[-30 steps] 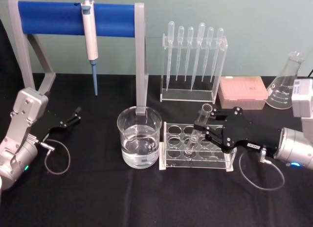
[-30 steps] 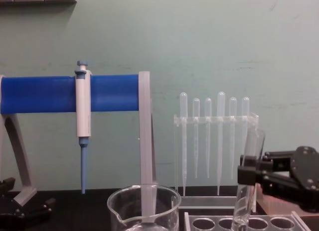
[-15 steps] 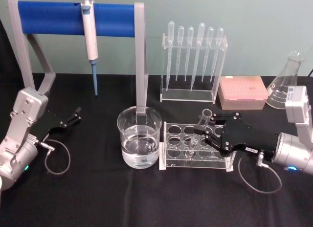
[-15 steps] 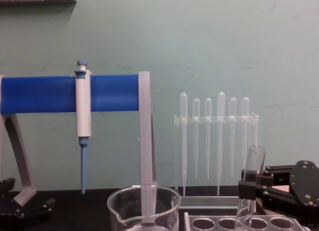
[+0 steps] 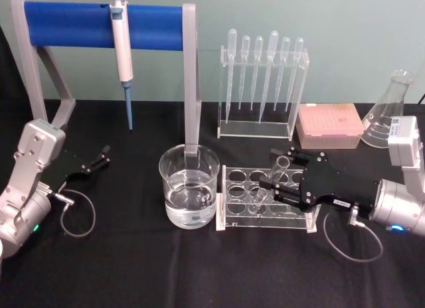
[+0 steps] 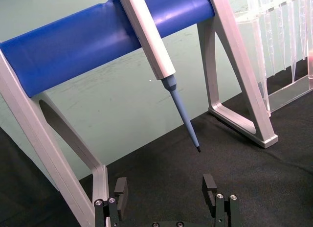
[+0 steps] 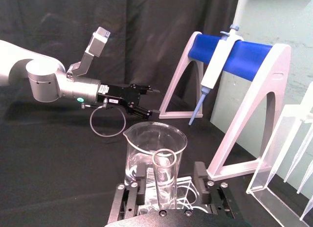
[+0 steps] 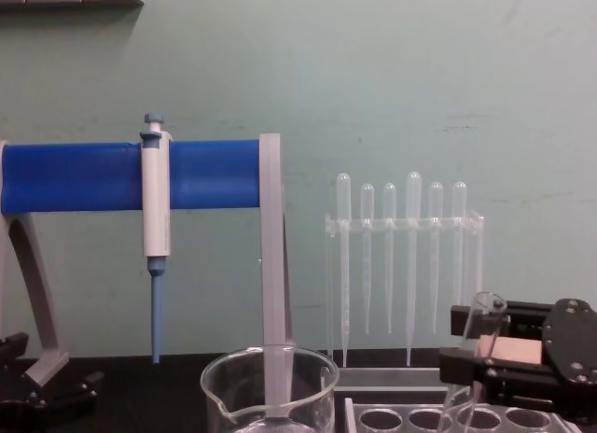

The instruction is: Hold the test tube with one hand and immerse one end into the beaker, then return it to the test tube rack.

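Lower than a second ago, the tube (image 5: 271, 182) has sunk into the rack (image 5: 265, 202) right of centre in the head view, and the right pincer (image 5: 273, 182) has dropped with it and spread its fingers; earlier they pinched the glass well above the holes. Now the tube leans in a rack hole with its rim up and to the right, the black fingers standing on either side of it. Left of the rack, at centre frame, the beaker (image 5: 189, 194) holds clear liquid. At the left edge the left pincer (image 5: 98, 158) lies parked on the desk (image 5: 133, 268).

Left wrist view: the left pincer's (image 6: 166, 185) two fingers stand well apart at the bottom of the frame with nothing between them, and the pipette (image 6: 161, 65) hangs from its blue bar above.

Right wrist view: the tube (image 7: 165, 180) stands at lower centre between the right pincer's (image 7: 168, 180) fingers, with a gap on each side, so the grip looks released. The beaker (image 7: 155, 153) sits just behind it.

Chest view: at lower right the tube (image 8: 471, 358) tilts in the rack, its rim beside the pincer (image 8: 476, 363).

Judging by this, the tube is back in the rack and let go; only drawing the arm away seems left
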You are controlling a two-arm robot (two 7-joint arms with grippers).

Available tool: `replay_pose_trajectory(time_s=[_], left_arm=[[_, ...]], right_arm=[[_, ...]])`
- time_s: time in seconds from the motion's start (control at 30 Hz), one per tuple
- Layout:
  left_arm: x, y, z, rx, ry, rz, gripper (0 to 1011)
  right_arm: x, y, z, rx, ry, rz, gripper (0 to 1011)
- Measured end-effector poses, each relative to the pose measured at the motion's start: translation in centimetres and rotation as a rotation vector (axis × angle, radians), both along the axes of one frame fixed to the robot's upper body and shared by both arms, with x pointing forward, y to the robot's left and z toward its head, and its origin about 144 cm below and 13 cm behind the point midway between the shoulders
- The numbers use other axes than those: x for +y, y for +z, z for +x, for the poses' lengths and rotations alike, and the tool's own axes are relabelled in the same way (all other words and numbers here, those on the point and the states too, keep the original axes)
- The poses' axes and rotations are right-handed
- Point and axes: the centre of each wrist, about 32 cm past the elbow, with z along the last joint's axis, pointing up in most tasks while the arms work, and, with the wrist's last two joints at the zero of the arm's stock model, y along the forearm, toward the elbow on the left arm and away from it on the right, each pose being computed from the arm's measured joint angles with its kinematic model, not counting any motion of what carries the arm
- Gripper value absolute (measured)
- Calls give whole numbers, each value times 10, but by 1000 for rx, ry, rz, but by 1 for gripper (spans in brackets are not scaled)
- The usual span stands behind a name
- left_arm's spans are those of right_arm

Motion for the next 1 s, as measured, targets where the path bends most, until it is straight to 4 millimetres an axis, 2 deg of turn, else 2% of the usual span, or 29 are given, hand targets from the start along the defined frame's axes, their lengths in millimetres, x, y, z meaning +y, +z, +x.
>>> replay_pose_trajectory(time_s=[0.17,0.3,0.33,0.47,0.6,0.7,1.0], left_arm=[[0,0,0,0,0,0,1000],[0,0,0,0,0,0,1000],[0,0,0,0,0,0,1000],[0,0,0,0,0,0,1000],[0,0,0,0,0,0,1000],[0,0,0,0,0,0,1000],[0,0,0,0,0,0,1000]], right_arm=[[2,7,-6,-27,-14,31,737],[3,20,-13,-76,-43,96,867],[3,20,-13,-76,-43,96,867],[3,34,-29,-140,-146,154,1002],[5,31,-43,-145,-280,178,1003],[8,19,-58,-135,-459,196,1003],[18,-12,-76,-108,-748,177,1002]])
